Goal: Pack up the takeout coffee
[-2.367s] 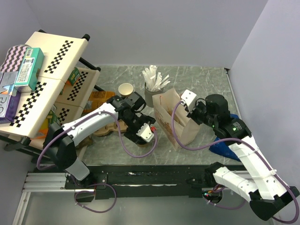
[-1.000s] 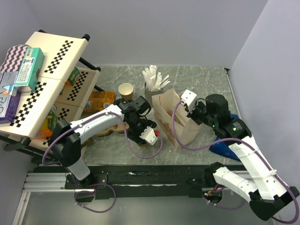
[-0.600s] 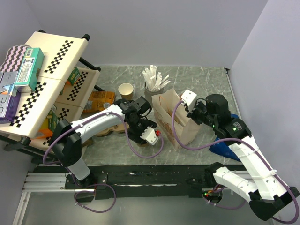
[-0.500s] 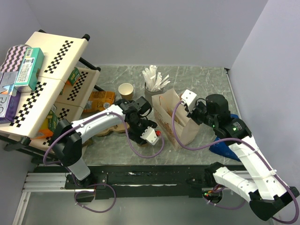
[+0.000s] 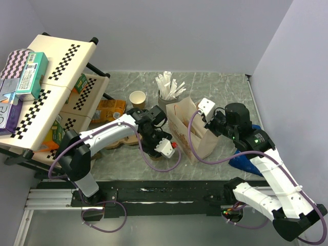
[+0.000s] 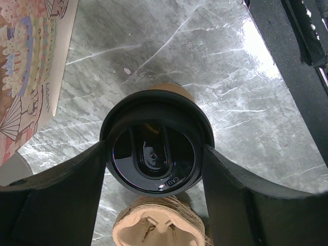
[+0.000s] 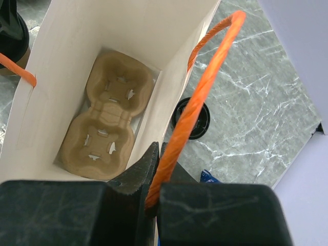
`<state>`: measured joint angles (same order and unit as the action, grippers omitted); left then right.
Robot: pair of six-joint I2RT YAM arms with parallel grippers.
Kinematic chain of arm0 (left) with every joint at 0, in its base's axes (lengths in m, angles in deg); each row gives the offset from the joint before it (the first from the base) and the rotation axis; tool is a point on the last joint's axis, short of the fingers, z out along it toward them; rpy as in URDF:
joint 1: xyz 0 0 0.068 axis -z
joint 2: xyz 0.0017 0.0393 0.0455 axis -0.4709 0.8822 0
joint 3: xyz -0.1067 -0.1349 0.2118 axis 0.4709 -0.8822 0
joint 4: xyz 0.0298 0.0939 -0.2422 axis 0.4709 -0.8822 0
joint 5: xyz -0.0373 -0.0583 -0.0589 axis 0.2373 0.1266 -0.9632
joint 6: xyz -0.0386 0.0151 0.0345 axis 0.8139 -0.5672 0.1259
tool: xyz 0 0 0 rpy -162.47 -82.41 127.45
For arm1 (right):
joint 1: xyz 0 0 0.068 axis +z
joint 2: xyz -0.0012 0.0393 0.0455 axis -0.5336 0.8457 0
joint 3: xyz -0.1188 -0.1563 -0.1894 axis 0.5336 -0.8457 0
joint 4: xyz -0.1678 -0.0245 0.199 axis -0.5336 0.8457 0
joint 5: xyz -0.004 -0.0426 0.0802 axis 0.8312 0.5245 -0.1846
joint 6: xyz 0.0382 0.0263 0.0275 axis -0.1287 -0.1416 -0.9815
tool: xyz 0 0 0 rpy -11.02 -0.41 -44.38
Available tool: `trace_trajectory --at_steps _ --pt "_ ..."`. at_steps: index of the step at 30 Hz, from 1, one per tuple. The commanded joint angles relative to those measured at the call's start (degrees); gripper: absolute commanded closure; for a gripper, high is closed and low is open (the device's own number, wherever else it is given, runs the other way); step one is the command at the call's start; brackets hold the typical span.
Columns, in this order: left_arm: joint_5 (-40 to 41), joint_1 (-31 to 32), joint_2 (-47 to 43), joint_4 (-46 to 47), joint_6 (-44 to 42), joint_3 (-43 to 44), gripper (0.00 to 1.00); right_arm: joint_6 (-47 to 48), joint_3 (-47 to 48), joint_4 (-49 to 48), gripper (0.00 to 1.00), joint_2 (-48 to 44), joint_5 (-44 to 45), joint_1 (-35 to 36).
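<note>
Left gripper (image 6: 155, 165): jaws wide, fingers (image 6: 66, 195) flanking lidded kraft cup (image 6: 154, 148), close against black lid rim on both sides; actual contact cannot be told. Cup upright on marble table (image 6: 220, 61), just left of paper bag (image 7: 102, 31). Unlidded kraft cup (image 5: 137, 98) upright behind and left of bag. Right gripper (image 7: 154, 174): clamped on bag's orange rope handle (image 7: 200, 92). Moulded cup carrier (image 7: 107, 123) flat on bag bottom. Loose black lid (image 7: 191, 119) on table just outside bag wall.
</note>
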<state>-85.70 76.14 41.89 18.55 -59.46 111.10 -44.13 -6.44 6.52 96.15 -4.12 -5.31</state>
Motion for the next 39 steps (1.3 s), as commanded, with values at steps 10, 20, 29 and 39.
trace_trajectory --at_steps 10,20,29,39 --pt "-2.0 -0.2 -3.5 -0.2 7.2 -2.5 0.99 1.9 3.8 1.7 1.0 0.1 -0.7 -0.5" --pt "-12.3 -3.7 -21.2 10.0 27.7 -1.3 0.99 10.7 7.0 4.3 1.0 -0.9 -2.1 -0.3" --pt "-1.6 -8.2 -37.5 31.3 47.3 -3.3 0.99 14.8 8.6 6.9 1.0 -1.1 -6.1 1.6" --pt "-10.1 -9.0 -34.8 38.8 49.1 2.4 0.99 14.7 8.0 5.5 1.0 -1.4 -6.0 4.1"
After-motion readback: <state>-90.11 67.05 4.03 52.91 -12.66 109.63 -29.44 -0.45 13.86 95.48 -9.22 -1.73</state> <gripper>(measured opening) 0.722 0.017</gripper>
